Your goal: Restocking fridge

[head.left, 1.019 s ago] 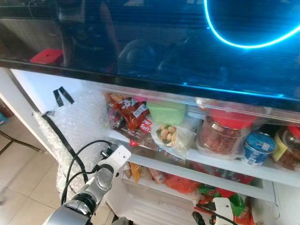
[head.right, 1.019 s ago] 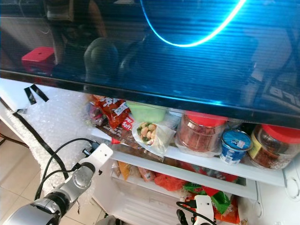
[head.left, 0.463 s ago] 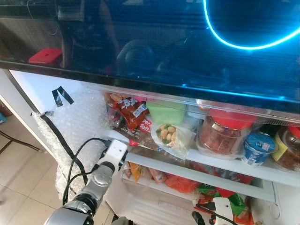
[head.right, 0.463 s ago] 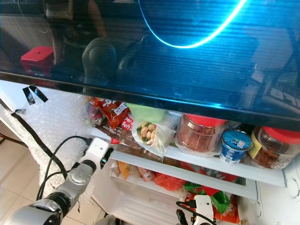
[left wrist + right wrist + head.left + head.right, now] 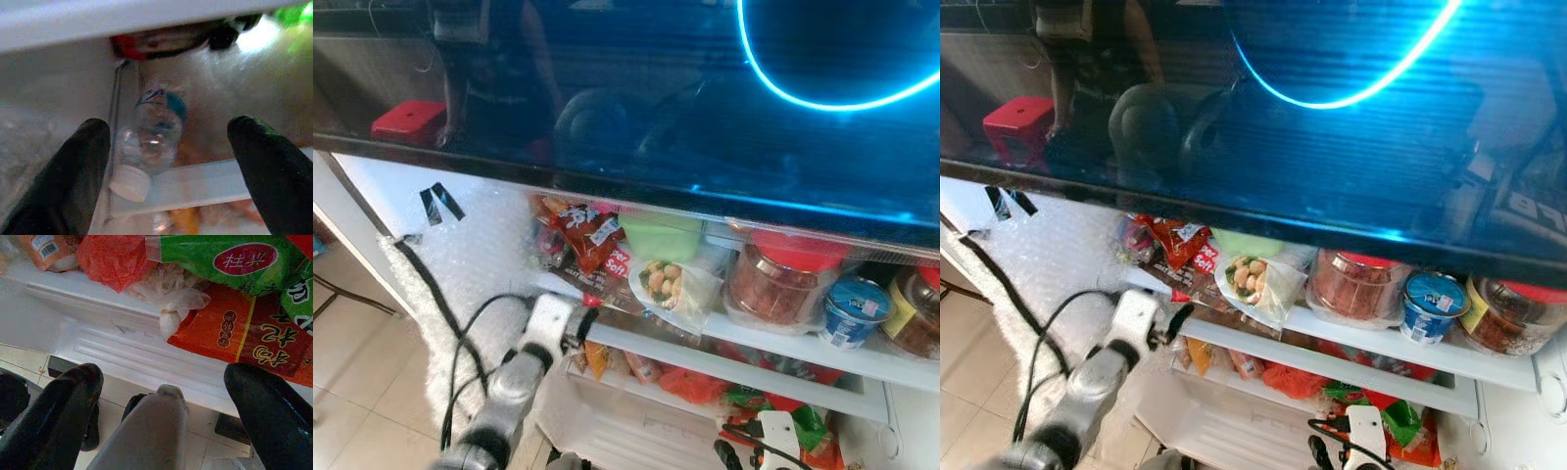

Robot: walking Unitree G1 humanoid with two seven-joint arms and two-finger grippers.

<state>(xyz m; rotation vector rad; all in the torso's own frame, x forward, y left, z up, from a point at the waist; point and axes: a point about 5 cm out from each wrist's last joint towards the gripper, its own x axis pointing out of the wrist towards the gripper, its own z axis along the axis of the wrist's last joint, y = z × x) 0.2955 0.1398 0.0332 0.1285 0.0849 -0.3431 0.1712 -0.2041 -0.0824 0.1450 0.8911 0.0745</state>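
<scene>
Left wrist view: the left gripper [image 5: 168, 161], fingers wide apart, faces a clear bottle [image 5: 151, 139] with a white cap and blue label, lying tilted under the fridge [image 5: 724, 348] shelf. The right gripper [image 5: 168, 406] hangs spread wide below red and green packets [image 5: 244, 293].

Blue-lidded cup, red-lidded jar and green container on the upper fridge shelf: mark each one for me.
Blue-lidded cup [image 5: 850, 311], left eye view, on its lid and side.
Red-lidded jar [image 5: 783, 279], left eye view, on the glass body under the lid.
Green container [image 5: 661, 235], left eye view, on its front wall.
</scene>
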